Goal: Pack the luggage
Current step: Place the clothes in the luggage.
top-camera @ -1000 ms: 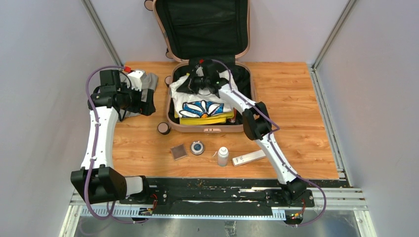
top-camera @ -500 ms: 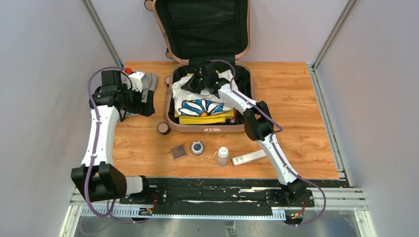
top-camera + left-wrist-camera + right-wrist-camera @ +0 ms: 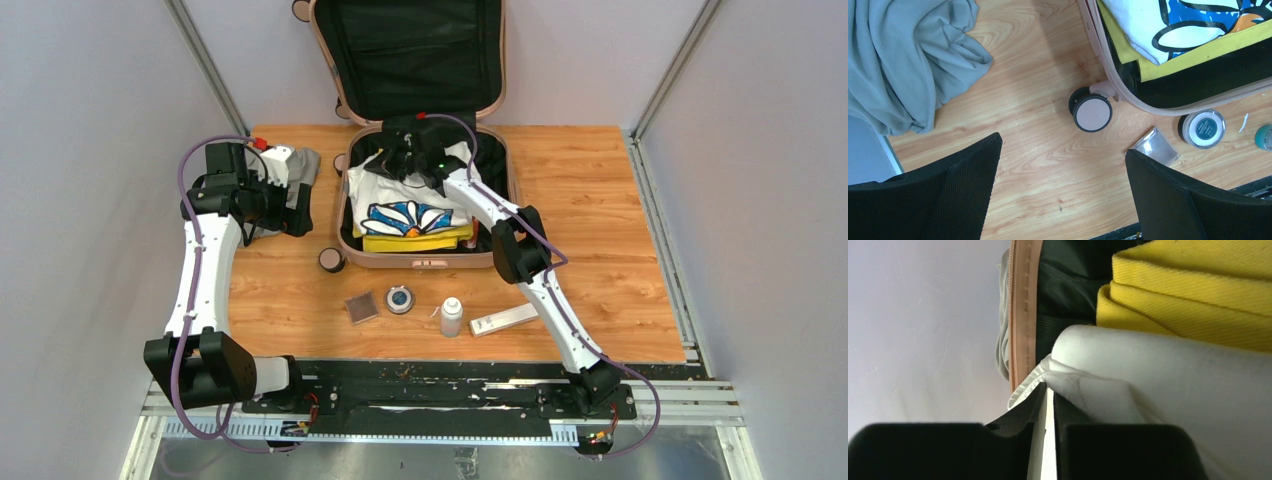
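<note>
The pale pink suitcase (image 3: 497, 190) lies open at the table's back, its black-lined lid upright. Inside lie a yellow garment (image 3: 415, 243) and, on top, a white shirt with a blue flower print (image 3: 405, 217). My right gripper (image 3: 405, 163) is over the suitcase's far end, shut on an edge of the white shirt (image 3: 1158, 395); the yellow garment (image 3: 1193, 300) and the pink rim (image 3: 1023, 310) show behind. My left gripper (image 3: 300, 215) is open and empty, high over the table left of the suitcase. The suitcase's wheel (image 3: 1092, 112) and corner show in the left wrist view.
A grey cloth (image 3: 295, 165) lies left of the suitcase, also in the left wrist view (image 3: 903, 55). In front of the suitcase lie a clear square case (image 3: 362, 307), a round tin (image 3: 399, 299), a small white bottle (image 3: 452, 317) and a flat white bar (image 3: 503, 319).
My right gripper has moved toward the suitcase's far end, drawing the white shirt's edge with it. The left arm has barely moved.
</note>
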Controlling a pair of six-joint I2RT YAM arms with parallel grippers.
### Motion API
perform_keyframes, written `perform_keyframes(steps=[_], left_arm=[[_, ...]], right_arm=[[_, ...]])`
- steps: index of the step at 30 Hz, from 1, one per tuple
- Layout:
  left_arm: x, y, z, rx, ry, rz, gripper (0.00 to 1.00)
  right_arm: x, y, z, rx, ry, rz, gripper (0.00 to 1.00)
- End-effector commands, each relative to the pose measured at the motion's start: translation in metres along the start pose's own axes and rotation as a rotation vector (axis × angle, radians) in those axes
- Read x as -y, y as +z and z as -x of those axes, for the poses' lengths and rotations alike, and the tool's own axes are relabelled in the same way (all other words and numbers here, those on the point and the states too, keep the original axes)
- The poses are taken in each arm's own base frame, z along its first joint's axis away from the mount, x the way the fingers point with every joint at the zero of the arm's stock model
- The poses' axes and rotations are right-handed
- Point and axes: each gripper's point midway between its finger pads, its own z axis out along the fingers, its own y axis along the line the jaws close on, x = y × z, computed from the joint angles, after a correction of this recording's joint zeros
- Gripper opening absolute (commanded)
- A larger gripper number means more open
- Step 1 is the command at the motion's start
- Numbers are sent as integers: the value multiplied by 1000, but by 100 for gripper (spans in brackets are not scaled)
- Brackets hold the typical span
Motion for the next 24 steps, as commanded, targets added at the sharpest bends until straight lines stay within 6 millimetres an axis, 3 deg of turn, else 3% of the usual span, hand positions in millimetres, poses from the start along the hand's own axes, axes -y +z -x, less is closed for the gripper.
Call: perform_keyframes(steps=[1, 4, 6, 9, 14, 17, 20, 22, 24], left_arm=[[-2, -2, -1, -1, -2, 9, 100], [-3, -2, -3, -7, 1, 16, 100], [-4, -1, -3, -10, 0, 19, 100], [-4, 0, -4, -16, -1, 19, 100], [-5, 4, -5, -28, -8, 15, 100], [-4, 7, -4, -30, -19, -1, 100], [0, 8, 0, -19, -35, -25, 100], [4, 7, 4, -8, -38, -43, 100], [9, 6, 7, 4, -36, -61, 100]], right_arm=[[40, 17, -14, -19, 40, -42, 13], [66, 21, -12, 10, 75, -121, 10], [97, 14, -6, 60, 98, -266, 5], [144, -14, 2, 168, 106, -511, 5], [176, -51, 24, 286, 56, -747, 5], [182, -55, 29, 294, 35, -783, 6], [177, -44, 31, 267, 34, -732, 7], [158, -30, 38, 231, 52, -620, 9], [120, -29, 54, 242, 14, -518, 11]])
